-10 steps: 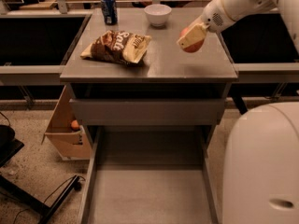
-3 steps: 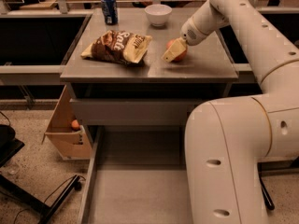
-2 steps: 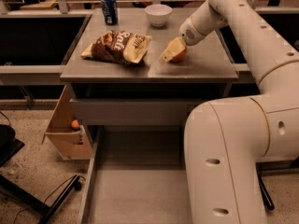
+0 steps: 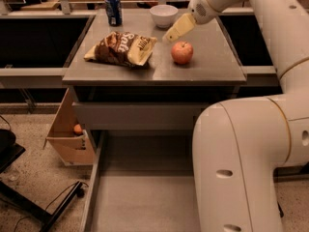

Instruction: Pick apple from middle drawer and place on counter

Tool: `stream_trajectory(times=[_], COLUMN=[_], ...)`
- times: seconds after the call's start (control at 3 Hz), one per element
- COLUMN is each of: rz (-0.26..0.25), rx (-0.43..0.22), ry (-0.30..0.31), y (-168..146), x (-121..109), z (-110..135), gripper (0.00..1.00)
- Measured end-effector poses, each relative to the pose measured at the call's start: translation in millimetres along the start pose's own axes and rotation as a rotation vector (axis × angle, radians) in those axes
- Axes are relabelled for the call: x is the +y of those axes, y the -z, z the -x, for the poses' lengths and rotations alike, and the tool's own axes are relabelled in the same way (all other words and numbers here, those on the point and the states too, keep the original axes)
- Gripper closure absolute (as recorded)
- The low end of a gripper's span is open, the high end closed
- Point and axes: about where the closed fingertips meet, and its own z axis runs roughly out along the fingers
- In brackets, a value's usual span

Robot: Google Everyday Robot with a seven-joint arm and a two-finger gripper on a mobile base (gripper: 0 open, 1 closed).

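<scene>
The red-orange apple (image 4: 182, 52) rests on the grey counter (image 4: 207, 66), right of centre. My gripper (image 4: 175, 33) hangs just above and to the left of the apple, apart from it, open and empty. The middle drawer (image 4: 140, 192) is pulled out below the counter, and its flat grey bottom shows nothing in it. My own white arm covers the drawer's right part.
A brown chip bag (image 4: 123, 47) lies on the counter left of the apple. A white bowl (image 4: 163, 15) and a blue soda can (image 4: 113, 9) stand at the back. A cardboard box (image 4: 65, 134) with a small orange fruit (image 4: 77, 129) sits on the floor at the left.
The gripper has let go of the apple, which now sits on the counter. The gripper has lifted up and back from it.
</scene>
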Motion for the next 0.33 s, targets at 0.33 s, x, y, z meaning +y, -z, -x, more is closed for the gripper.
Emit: stream_trajectory(times=[0.33], rz=[-0.076], rx=[-0.079], ry=[0.041], y=[62.7], x=[8.6], z=[31.9], gripper=[0.0])
